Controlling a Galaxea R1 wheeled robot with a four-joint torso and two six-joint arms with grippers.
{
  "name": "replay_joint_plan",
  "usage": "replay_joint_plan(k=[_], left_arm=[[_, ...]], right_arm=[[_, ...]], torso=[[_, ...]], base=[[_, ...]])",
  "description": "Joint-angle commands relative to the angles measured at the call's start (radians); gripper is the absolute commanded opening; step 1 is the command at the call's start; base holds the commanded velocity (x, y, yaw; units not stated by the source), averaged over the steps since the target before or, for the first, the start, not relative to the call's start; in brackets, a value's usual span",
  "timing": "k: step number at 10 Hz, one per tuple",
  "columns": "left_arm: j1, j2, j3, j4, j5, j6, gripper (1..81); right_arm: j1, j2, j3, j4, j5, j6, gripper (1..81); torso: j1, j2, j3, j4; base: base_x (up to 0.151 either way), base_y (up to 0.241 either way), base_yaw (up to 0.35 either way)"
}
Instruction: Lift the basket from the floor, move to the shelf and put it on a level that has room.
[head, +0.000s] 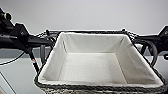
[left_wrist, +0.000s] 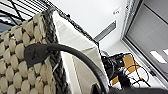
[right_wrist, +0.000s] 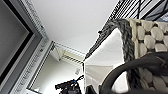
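**Basket raised at shelf height, placement pending**

The basket (head: 100, 62) hangs between both arms, level with the wire shelf (left_wrist: 27, 7) just behind it. Each claw grips a loop handle (left_wrist: 37, 52). Judged step: placement; next, ease forward onto the bare level.

The basket (left_wrist: 20, 50) loomed close, cream weave and dark braided rim up against the camera. Its white lining (left_wrist: 75, 47) showed, black shelf (left_wrist: 27, 6) wires beyond.

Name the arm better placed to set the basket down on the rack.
Neither alone: the basket hangs level between the left arm and right arm, one at each end. Both should lower together, likely; the rack's wires lie close behind.
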Motion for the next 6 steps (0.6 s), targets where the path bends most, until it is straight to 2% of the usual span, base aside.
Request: replay_joint_plan(k=[1, 6], left_arm=[[-0.157, 0.052, -0.082, -0.031, -0.012, -0.033, 1.0], [-0.203, 0.115, -0.199, -0.048, 0.017, -0.041, 1.0]], right_arm=[[0.174, 0.031, -0.073, 0.002, -0.044, 0.028, 1.0], [0.24, 0.1, -0.185, 0.002, -0.088, 0.075, 1.0]], torso=[[0.0, 0.0, 0.0, 0.0], [0.0, 0.0, 0.0, 0.0]], base=[[0.0, 0.0, 0.0], [0.0, 0.0, 0.0]])
